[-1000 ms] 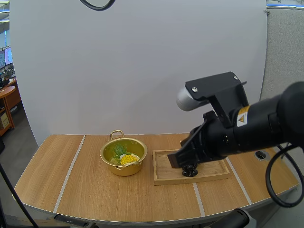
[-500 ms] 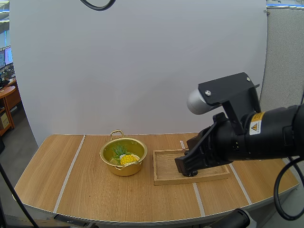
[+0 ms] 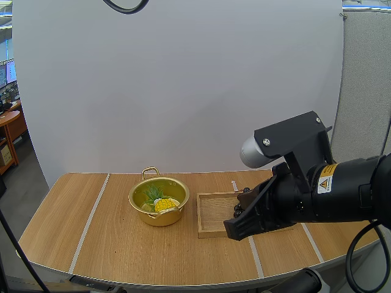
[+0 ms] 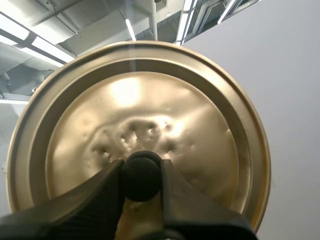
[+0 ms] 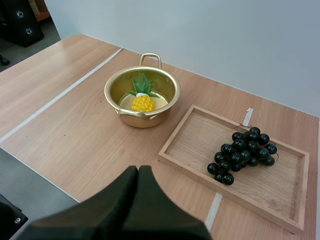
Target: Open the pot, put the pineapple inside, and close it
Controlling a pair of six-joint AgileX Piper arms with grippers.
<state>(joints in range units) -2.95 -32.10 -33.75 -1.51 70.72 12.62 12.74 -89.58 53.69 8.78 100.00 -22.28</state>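
Since a second ago the right arm has pulled back from over the tray toward the near edge of the surface, and its bulk now hides the tray's right part; the pot and its contents have not shifted.

The pineapple lies inside the open pot, yellow body toward the near side and green leaves toward the far side. In the right wrist view the pineapple rests on the pot's floor, and the pot stands upright with one handle at its far rim and one at its near rim.

The lid is off the pot. The left pincer pinches its black knob between both fingers.

The right pincer is pressed together into one dark wedge with nothing in it. It hangs above the surface, near the tray's front corner and apart from the pot.

The tray sits just beside the pot. Dark grapes lie in it, around the middle. In the high view a few grapes peek out beside the arm.
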